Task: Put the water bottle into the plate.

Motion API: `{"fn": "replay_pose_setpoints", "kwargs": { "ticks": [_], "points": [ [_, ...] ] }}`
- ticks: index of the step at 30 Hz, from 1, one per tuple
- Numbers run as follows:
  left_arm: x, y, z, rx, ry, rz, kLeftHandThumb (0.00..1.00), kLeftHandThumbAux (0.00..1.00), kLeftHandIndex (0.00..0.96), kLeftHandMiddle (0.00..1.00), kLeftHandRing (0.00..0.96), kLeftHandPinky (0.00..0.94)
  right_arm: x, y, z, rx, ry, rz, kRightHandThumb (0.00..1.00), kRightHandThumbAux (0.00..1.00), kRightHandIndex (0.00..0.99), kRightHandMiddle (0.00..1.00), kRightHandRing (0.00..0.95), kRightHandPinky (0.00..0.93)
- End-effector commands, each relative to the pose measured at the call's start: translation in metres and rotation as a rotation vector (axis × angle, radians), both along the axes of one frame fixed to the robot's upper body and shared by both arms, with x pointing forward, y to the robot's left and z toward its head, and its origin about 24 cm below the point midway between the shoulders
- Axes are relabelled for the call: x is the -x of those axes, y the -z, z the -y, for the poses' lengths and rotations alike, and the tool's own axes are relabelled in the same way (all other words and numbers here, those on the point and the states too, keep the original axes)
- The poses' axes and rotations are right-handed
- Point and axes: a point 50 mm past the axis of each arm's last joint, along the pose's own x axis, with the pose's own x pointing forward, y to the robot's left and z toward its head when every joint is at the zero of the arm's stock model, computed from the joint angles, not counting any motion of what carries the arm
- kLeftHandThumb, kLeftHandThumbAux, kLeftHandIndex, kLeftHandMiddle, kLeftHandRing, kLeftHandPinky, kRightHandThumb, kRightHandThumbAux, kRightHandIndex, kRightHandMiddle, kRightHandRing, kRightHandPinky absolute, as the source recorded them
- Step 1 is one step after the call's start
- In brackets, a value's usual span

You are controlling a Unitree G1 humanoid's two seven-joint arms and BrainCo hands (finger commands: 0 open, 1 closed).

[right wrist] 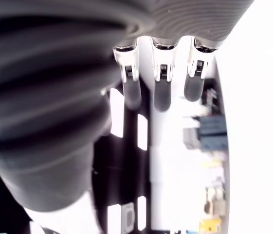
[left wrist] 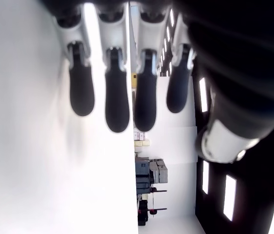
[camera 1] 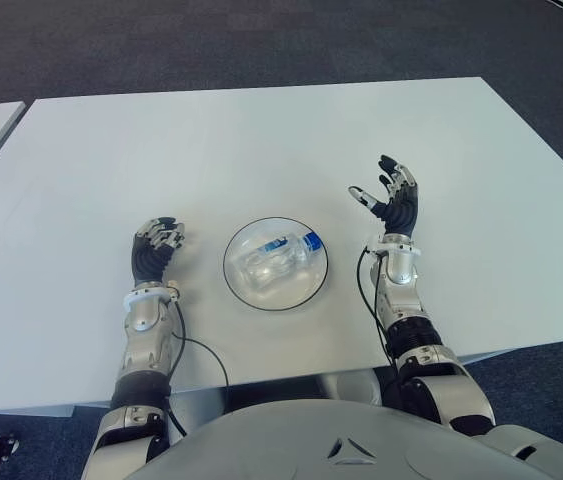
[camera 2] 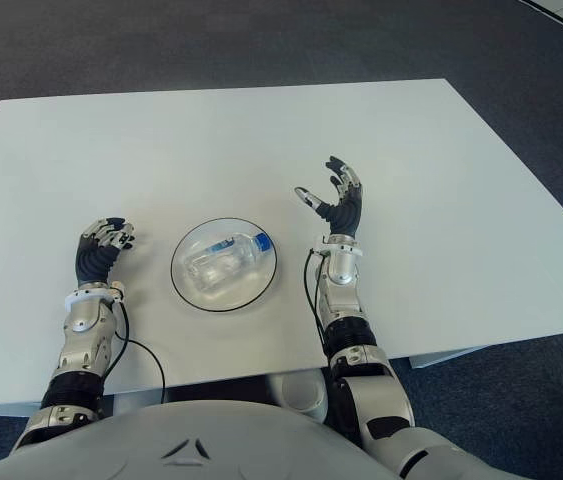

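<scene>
i read the water bottle [camera 1: 279, 256] as already lying on its side inside the plate [camera 1: 243, 287], blue cap toward my right hand, so the placing looks done and what's left is a clean retreat. to do that well i'd lift my right hand [camera 1: 389, 202] straight up and away from the plate rim, no sideways sweep that could clip the bottle or nudge the plate across the surface [camera 1: 261, 140], and i'd check that the bottle isn't rolling before i park the arms.

my right hand sits just right of the plate, forearm upright from the surface edge, palm raised, fingers spread and holding nothing; its wrist view shows straight fingers with nothing between them. my left hand [camera 1: 153, 250] shows left of the plate, near it, fingers curled inward, empty.
</scene>
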Motion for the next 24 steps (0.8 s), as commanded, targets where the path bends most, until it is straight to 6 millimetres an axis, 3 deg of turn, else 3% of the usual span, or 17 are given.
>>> {"fn": "replay_pose_setpoints", "kwargs": {
  "ticks": [1,2,6,24],
  "points": [
    [0.036,0.046,0.011,0.083,0.006,-0.287,0.831,0.683,0.408,0.476,0.535,0.512,0.006,0.012,0.001,-0.027,-0.011,-0.092,0.457,0.893,0.381,0.36,0.335,0.365],
    [0.036,0.046,0.011,0.083,0.006,-0.287,0.832,0.682,0.411,0.474,0.535,0.51,0.007,0.013,0.001,-0.03,-0.012,-0.102,0.544,0.836,0.395,0.374,0.351,0.383],
    [0.036,0.046,0.011,0.081,0.005,-0.289,0.833,0.681,0.418,0.471,0.532,0.505,0.011,0.019,0.001,-0.042,-0.021,-0.128,0.666,0.754,0.417,0.425,0.411,0.448],
    [0.035,0.046,0.012,0.078,0.019,-0.286,0.832,0.682,0.417,0.469,0.52,0.494,0.027,0.055,-0.007,-0.073,-0.092,-0.224,0.699,0.728,0.437,0.653,0.63,0.601]
  ]
}}
